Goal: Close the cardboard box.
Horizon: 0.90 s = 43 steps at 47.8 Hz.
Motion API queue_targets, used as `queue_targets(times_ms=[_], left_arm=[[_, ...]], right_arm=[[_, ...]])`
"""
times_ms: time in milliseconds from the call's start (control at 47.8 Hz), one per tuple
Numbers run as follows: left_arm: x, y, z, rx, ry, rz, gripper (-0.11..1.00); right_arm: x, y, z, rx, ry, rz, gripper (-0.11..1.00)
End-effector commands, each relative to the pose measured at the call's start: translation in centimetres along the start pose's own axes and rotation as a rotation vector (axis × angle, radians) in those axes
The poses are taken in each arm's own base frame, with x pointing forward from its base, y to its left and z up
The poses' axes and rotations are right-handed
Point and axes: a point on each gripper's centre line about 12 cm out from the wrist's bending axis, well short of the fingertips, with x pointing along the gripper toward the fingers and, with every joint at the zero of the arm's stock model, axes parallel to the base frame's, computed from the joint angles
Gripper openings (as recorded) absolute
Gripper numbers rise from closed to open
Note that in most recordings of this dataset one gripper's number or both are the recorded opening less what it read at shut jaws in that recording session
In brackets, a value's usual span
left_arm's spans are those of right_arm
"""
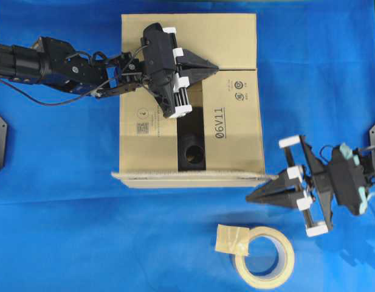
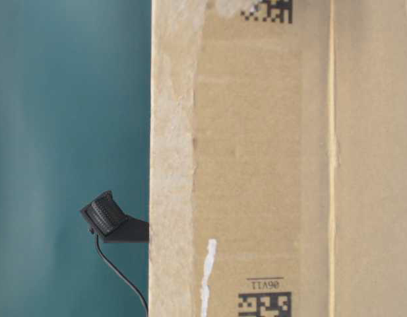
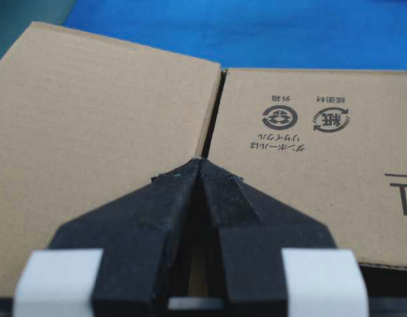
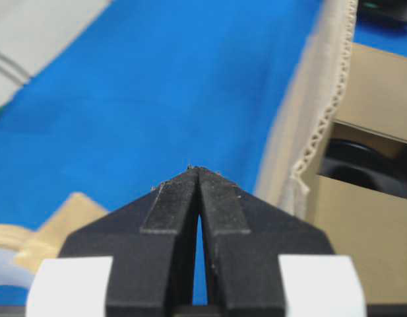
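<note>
The cardboard box (image 1: 230,115) stands mid-table, brown, printed "06V11". Its far flap (image 1: 193,39) and both side flaps lie folded down, and a dark gap (image 1: 190,149) between the side flaps shows a black object inside. The near flap (image 1: 193,177) sticks out edge-on along the front. My left gripper (image 1: 216,68) is shut and empty, its tip over the seam (image 3: 213,109) between the far and right flaps, and it shows as left gripper (image 3: 198,160) from the wrist. My right gripper (image 1: 249,198), shut and empty, points at the near flap's right end; right gripper (image 4: 195,169) sits beside the corrugated edge (image 4: 315,125).
A beige tape roll (image 1: 264,255) with a loose tab lies on the blue cloth (image 1: 59,231) in front of the box, left of the right arm. In the table-level view the box wall (image 2: 269,165) fills the right side of the frame, with a black cabled part (image 2: 109,218) beside it.
</note>
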Motion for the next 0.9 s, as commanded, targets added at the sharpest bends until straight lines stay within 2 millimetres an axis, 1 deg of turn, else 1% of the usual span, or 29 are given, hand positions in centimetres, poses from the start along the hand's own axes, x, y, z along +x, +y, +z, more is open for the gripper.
queue_targets(times_ms=[0,63,188,314,419,586,775,879], left_arm=[[-0.2,-0.1,0.9,-0.002,-0.024,-0.002,0.00],[-0.2,-0.2,0.9,-0.003,-0.024,-0.003,0.00],[-0.2,-0.4,0.9,-0.001,-0.026,-0.008,0.00],[-0.2,-0.4,0.9,-0.004,-0.024,-0.007,0.00],[-0.2,-0.5,0.9,-0.003,-0.026,-0.010,0.00],[-0.2,-0.6,1.0,-0.001,-0.026,-0.012,0.00],[-0.2,-0.6,0.9,-0.002,-0.025,-0.012,0.00],[-0.2,-0.6,0.9,-0.002,-0.025,-0.013,0.00]], right_arm=[[-0.7,-1.0,1.2,0.012,-0.055,-0.032,0.00],[-1.1,-1.7,1.4,0.018,-0.067,-0.058,0.00],[-1.4,-3.2,1.3,0.040,-0.064,-0.111,0.00],[-1.4,-4.8,0.8,0.084,-0.028,-0.177,0.00],[-1.2,-5.7,0.0,0.113,0.016,-0.213,0.00],[-0.5,-6.1,-0.8,0.130,0.056,-0.229,0.00],[0.2,-6.4,-2.3,0.164,0.109,-0.255,0.00],[0.5,-6.5,-2.5,0.178,0.117,-0.266,0.00]])
